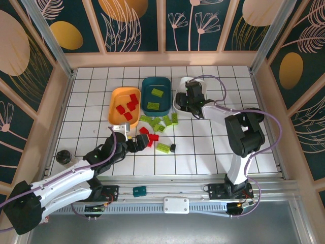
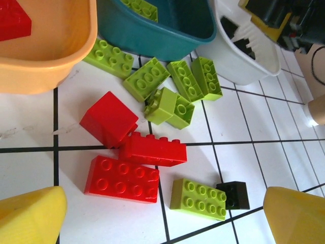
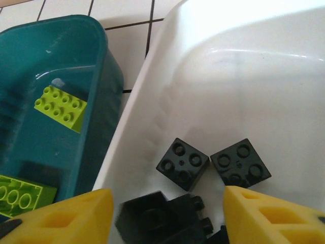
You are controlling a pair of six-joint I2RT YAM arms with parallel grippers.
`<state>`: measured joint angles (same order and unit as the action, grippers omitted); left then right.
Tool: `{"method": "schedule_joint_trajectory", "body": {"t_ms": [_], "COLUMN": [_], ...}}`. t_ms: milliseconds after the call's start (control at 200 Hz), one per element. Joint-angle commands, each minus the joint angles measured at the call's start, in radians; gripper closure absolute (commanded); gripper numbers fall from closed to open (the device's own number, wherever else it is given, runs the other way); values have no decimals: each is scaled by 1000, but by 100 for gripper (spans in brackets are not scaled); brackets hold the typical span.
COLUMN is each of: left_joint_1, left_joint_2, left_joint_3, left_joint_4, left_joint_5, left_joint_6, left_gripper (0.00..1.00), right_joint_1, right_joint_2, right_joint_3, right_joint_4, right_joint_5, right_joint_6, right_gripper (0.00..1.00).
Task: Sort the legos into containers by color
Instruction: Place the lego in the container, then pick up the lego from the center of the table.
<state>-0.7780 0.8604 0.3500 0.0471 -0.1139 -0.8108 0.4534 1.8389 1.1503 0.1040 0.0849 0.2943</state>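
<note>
Near the grid's middle, my left gripper [image 1: 138, 144] [image 2: 162, 223] hovers open over loose legos: three red bricks [image 2: 122, 179], a lime green brick [image 2: 198, 198] and a small black brick [image 2: 234, 195] touching it. More green bricks [image 1: 162, 122] lie beside the trays. The orange-yellow tray [image 1: 118, 96] holds red bricks. In the dark teal tray [image 1: 163, 101] lie green bricks [image 3: 61, 105]. My right gripper [image 1: 190, 104] [image 3: 167, 218] stands open low inside the white tray [image 3: 244, 76], over several black bricks [image 3: 183, 162], gripping none.
A brown cup with a black lid [image 1: 63, 156] stands at the table's right edge. A small teal block [image 1: 139, 191] sits on the rail between the arm bases. Wooden walls close in the table on three sides.
</note>
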Motion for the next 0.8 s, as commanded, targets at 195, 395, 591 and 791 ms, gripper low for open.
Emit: {"method": "schedule_joint_trajectory", "body": {"t_ms": [195, 395, 591, 791], "left_joint_1": [-4, -3, 11, 35], "left_joint_2": [216, 390, 538, 679], "left_joint_3": [106, 189, 294, 379], "left_joint_4": [-98, -48, -21, 0], "left_joint_5": [-59, -167, -195, -182], "left_joint_6": [71, 179, 213, 211], "left_gripper": [10, 7, 14, 13], "right_joint_1": [66, 98, 120, 126], "right_joint_2": [-213, -323, -403, -448], "right_joint_3": [-117, -255, -327, -354], "right_joint_4": [15, 42, 51, 45], "right_joint_5": [3, 4, 7, 10], "right_joint_6": [-22, 11, 28, 27], "right_gripper": [37, 37, 37, 37]}}
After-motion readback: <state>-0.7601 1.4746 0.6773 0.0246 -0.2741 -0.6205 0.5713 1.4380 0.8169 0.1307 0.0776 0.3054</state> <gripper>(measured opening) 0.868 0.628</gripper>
